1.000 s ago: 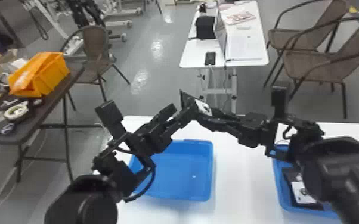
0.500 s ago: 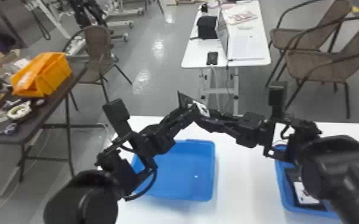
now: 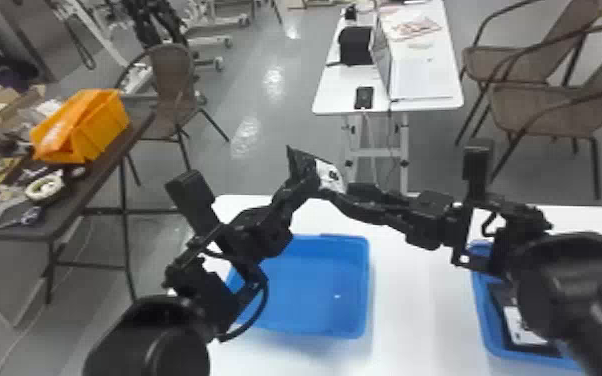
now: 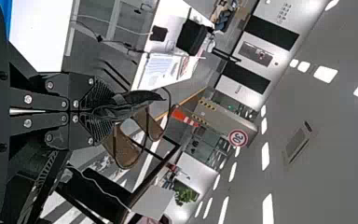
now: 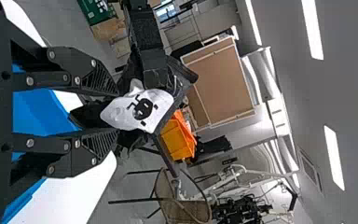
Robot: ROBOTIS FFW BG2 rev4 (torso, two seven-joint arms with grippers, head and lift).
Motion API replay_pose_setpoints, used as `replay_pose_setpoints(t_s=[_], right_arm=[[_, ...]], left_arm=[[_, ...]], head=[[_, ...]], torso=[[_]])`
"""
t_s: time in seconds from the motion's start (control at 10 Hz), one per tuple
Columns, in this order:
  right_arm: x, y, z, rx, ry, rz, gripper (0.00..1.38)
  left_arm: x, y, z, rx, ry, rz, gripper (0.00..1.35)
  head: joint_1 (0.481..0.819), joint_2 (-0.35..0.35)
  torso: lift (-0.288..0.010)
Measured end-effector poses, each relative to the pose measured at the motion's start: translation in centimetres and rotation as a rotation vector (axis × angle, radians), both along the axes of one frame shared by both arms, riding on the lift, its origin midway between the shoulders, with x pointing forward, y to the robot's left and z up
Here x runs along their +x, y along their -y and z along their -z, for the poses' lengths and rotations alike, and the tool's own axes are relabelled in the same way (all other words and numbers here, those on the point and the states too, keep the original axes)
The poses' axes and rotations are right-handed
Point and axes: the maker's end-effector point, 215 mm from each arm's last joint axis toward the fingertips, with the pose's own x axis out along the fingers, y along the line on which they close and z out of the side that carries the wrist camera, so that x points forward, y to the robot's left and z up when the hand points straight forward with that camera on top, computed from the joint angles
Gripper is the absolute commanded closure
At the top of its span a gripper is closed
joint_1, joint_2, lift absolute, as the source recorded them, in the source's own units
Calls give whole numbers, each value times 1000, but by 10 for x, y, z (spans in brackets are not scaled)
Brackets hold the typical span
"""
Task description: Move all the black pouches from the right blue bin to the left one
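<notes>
The soft black pouch with a white printed label (image 3: 331, 176) is up in the air between the two arms, above the far side of the white desk (image 3: 420, 310). The left arm's black ribbed fingers (image 4: 99, 93) are clenched on its black fabric; the right arm's black ribbed fingers (image 5: 100, 77) stand apart, with part of the pouch lying between them. This looks like a handover, with the left arm taking the load.

The likeliest trouble is a shallow or uneven pinch: limp fabric could slide from the left fingers if the arm swings off sharply. A fold could also catch on the right fingers, twisting the pouch or tugging it loose, so the right arm should back out straight before the left one turns. With the tips so near each other, a sideways move risks a knock.

A drop here could miss the shallow blue left bin (image 3: 367, 280) and go over the desk's far edge, which lies close below. The black cable loop (image 3: 266, 295) on the left arm hangs over that bin and could brush its rim on a low approach. Bare desk between the bins gives the right arm room to retreat towards the blue right bin (image 3: 482, 320), where another black pouch (image 3: 521, 327) lies partly behind the forearm.
</notes>
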Motion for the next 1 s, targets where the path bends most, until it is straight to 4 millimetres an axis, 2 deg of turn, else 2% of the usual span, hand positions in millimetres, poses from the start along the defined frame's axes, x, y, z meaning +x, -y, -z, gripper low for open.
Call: replay_pose_setpoints(t_s=[0.1,0.2,0.3,0.4,0.5,0.6,0.7,0.9,1.0], right_arm=[[3,5,-1,8,10,19,144],[14,22,-5,-12,54,92,51],[30,57,-11,-85,129,240,125],[40,101,-19,-158,204,415,167],[37,141,-22,-189,237,558,179],[29,173,-16,-197,228,664,180],[18,192,-5,-198,204,712,180],[5,206,11,-208,172,739,180],[3,206,15,-212,165,738,182]], left_arm=[[1,-5,-4,12,19,-14,1205],[3,-14,-7,53,44,-42,1205],[4,-32,-6,144,69,-90,1205],[2,-56,2,273,81,-149,1205],[-3,-80,17,404,72,-203,1205],[-10,-98,38,517,39,-235,1205],[-17,-110,66,611,-15,-238,1205],[-31,-117,125,725,-124,-183,1205],[-34,-115,143,773,-150,-153,1199]], head=[[695,249],[695,243],[686,224],[681,199],[692,183],[695,177],[695,167],[695,164],[695,163]], torso=[[10],[10],[10],[10],[10],[10],[10],[10],[10]])
